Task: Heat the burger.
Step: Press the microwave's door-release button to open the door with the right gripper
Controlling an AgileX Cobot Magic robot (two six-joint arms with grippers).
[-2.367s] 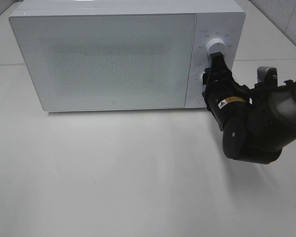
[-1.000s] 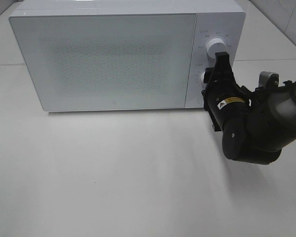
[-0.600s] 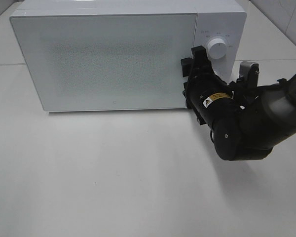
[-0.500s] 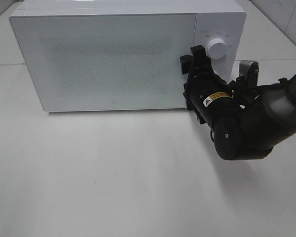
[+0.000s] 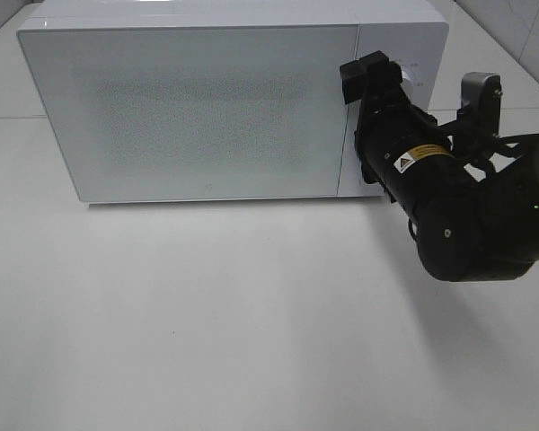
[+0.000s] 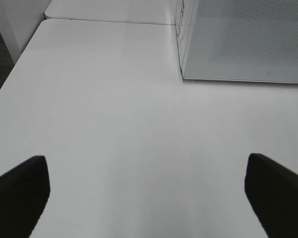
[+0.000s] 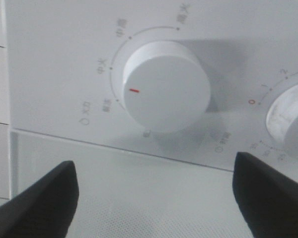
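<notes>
White worktop (image 5: 207, 305) carries 1 white microwave (image 5: 234, 11) along its far edge, with its door (image 5: 198, 108) shut. You cannot see the burger in any view. Locate the right gripper (image 5: 379, 79) toward the far right corner, raised in front of the control panel (image 5: 427, 45). Its 2 fingers (image 7: 35, 203) are released and spread wide, facing the upper knob (image 7: 166, 91) and apart from it. That knob bears 1 red mark (image 7: 134, 90). A second knob (image 7: 293, 119) sits just beside it. The left gripper (image 6: 149, 193) hovers over bare worktop toward the left edge, its fingers (image 6: 20, 191) spread wide and grasping nothing.
</notes>
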